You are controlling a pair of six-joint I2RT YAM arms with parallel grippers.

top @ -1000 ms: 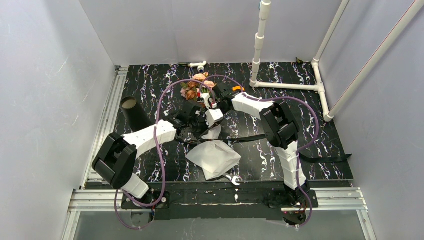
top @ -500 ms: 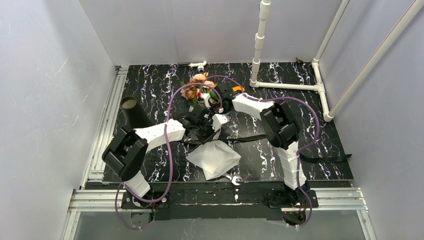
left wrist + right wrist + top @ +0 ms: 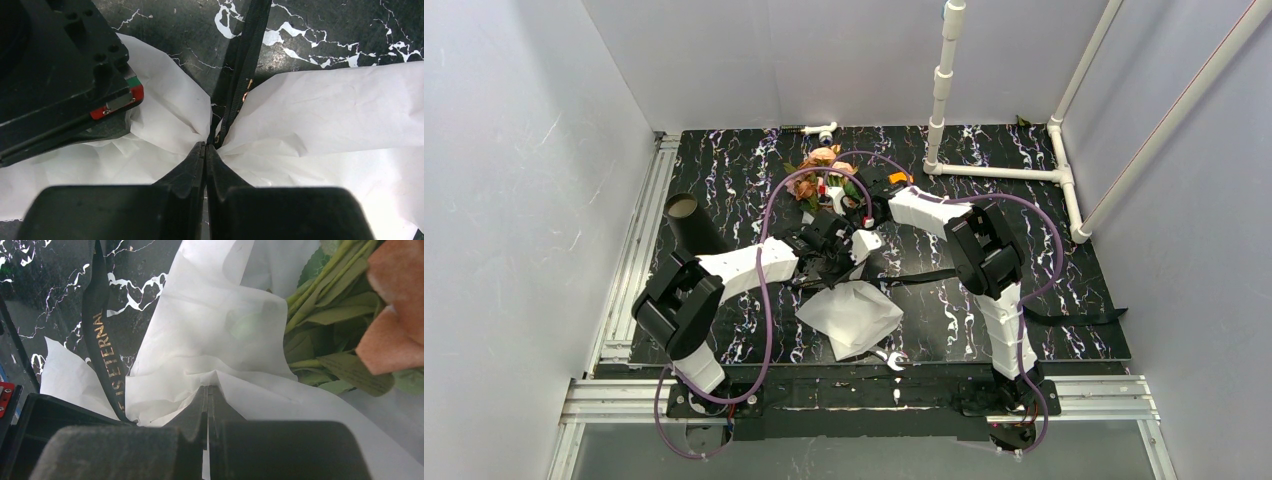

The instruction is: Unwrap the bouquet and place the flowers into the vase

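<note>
The bouquet lies at mid-table, its peach and rust roses pointing to the back, green stems and leaves coming out of the white paper wrap. The black lettered ribbon runs from the gathered wrap across the table. My left gripper is shut on the wrap right beside the ribbon; in the top view it sits just in front of the bouquet. My right gripper is shut on a fold of the wrap near the stems, close behind the left one. The black vase stands at the left.
The flared lower end of the bouquet's white wrap lies near the front edge with a small wrench beside it. A white pipe frame stands at the back right. Ribbon trails right across the marbled table. A metal rail borders the left.
The left arm has shifted a little toward the centre, its gripper still at the wrap. The right arm has hardly moved.
</note>
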